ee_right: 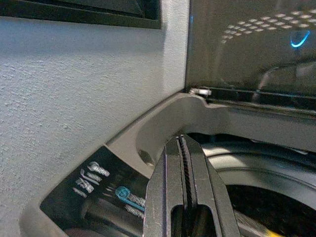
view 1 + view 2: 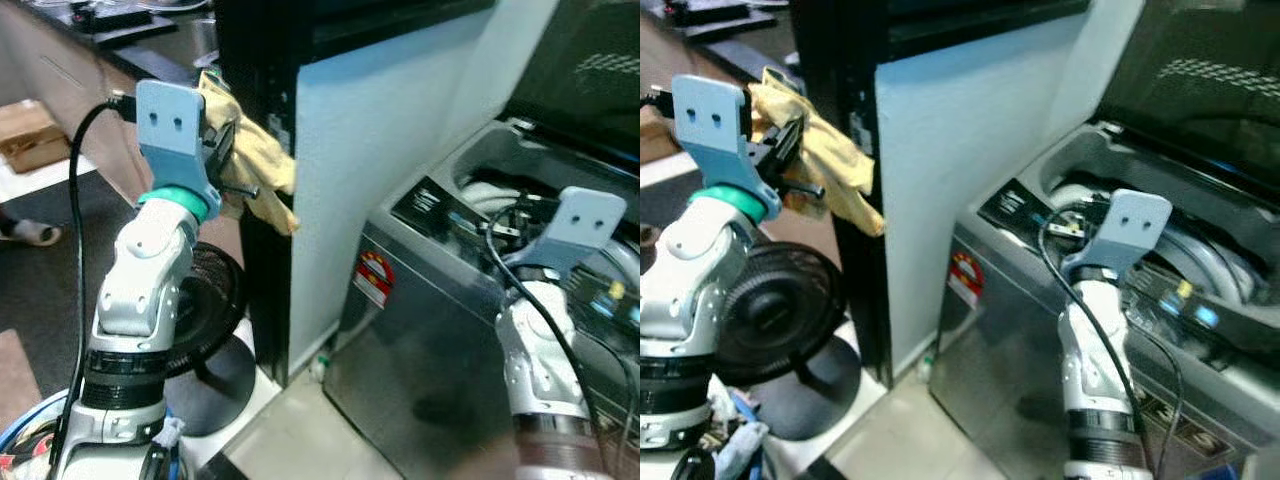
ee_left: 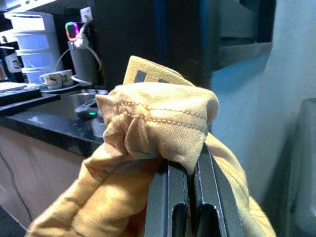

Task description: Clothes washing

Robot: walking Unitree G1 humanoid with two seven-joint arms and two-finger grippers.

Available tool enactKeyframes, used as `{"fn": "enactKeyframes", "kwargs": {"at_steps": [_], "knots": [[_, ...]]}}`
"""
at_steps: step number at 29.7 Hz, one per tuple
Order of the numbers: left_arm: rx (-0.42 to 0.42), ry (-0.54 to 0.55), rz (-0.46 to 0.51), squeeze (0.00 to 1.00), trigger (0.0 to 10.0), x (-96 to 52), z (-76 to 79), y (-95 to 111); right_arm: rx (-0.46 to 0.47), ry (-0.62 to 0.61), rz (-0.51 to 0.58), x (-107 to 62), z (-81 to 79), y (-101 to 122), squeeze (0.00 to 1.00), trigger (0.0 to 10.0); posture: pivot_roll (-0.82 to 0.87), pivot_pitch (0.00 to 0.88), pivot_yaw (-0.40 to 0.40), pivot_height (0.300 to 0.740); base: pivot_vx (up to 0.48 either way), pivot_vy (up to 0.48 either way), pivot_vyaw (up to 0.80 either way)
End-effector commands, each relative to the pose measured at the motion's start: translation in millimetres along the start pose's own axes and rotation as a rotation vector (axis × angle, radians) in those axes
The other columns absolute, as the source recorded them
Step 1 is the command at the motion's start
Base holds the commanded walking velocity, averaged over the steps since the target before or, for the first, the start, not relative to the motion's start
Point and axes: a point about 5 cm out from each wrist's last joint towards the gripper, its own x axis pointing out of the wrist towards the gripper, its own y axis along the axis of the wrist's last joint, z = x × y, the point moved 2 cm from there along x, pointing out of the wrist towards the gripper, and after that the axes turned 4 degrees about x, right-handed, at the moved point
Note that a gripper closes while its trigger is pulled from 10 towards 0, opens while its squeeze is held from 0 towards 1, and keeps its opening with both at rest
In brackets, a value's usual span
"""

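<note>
A washing machine (image 2: 400, 400) and a black fan (image 2: 205, 330) stand on the floor (image 2: 290, 440).

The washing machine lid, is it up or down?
Up. The washing machine lid stands raised behind the opening, and the drum lies uncovered below the right gripper.

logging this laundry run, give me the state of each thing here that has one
washing machine: lid up, drum open from above
yellow cloth: bunched, held in the air left of the machine, not yet in the drum
left gripper: shut on the cloth
right gripper: fingers shut, empty, above the machine's rim by the control panel
floor fan: standing; running or not, can't tell
</note>
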Motion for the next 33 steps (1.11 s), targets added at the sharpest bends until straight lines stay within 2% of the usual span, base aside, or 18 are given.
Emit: {"fn": "enactKeyframes", "kwargs": {"at_steps": [1, 33], "knots": [[-0.012, -0.025, 0.014, 0.00, 10.0, -0.1, 5.9, 3.0, -0.007, -0.024, -0.013, -1.4, 7.1, -3.0, 0.00, 10.0, 0.08, 0.000, 0.033, 0.740, 0.000, 0.000, -0.80], [-0.014, -0.023, 0.042, 0.00, 10.0, 0.1, 4.6, 9.9, 0.005, -0.021, -0.012, -1.7, 3.7, -4.3, 0.00, 10.0, 0.09, 0.000, 0.038, 0.740, 0.000, 0.000, -0.80]]}}
